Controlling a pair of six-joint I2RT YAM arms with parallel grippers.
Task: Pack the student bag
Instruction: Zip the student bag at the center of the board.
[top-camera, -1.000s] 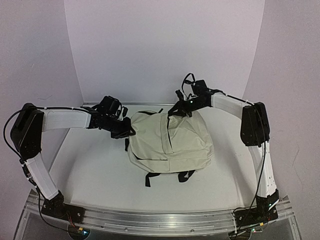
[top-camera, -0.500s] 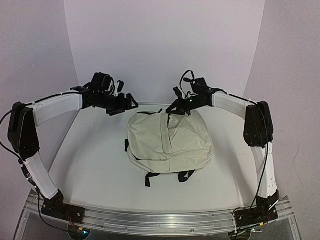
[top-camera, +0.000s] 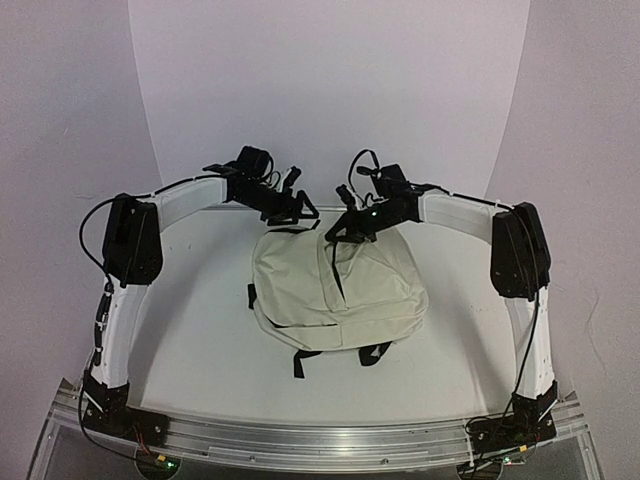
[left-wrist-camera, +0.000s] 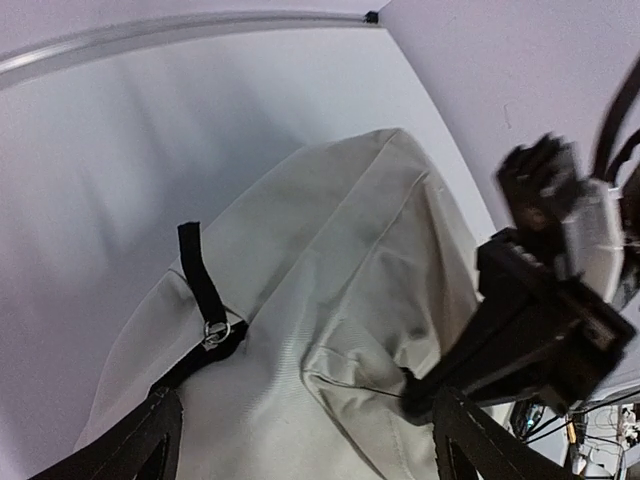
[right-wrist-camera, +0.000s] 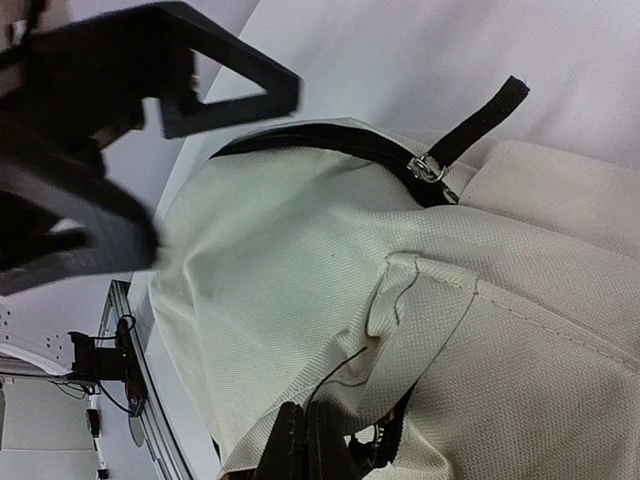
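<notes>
The student bag (top-camera: 335, 290) is laid flat on the table (top-camera: 190, 330). Its top end is directly beneath both pincers, and its black straps (top-camera: 372, 353) trail from the end farthest from them. The left pincer (top-camera: 303, 208) is released, with its two fingers (left-wrist-camera: 140, 450) spread wide, and it is suspended above the bag without contact. The cream fabric is seen below and between these fingers. A black zipper pull (left-wrist-camera: 200, 275) with a metal ring lies below this pincer, on the black zipper running over the top of the bag. The right pincer (right-wrist-camera: 312, 445) is clenched, its fingertips pressed together on a fold of the bag's fabric at the top end. A raised seam is puckered just ahead of them. The two pincers are positioned near each other but apart, the right pincer being seen beside and beyond the left pincer's fingers.
</notes>
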